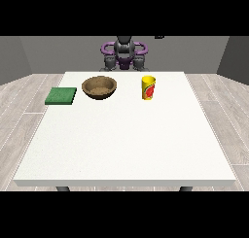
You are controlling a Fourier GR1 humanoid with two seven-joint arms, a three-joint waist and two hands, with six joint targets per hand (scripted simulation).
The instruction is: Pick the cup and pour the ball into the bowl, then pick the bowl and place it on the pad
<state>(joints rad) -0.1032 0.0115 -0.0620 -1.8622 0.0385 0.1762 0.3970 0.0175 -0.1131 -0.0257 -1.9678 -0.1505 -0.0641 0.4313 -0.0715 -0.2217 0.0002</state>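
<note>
Three items on white table; grey plank floor, seemingly.

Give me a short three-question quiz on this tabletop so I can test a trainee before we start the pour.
1. True or false: the yellow cup stands upright on the white table.
2. Which item lies nearest the view's left edge? A) the brown bowl B) the green pad C) the yellow cup
3. Fill in: the brown bowl sits between the green pad and the ____.

Key: 1 true; 2 B; 3 yellow cup. No robot hand shows over the table, and the ball cannot be seen from this view.
</note>
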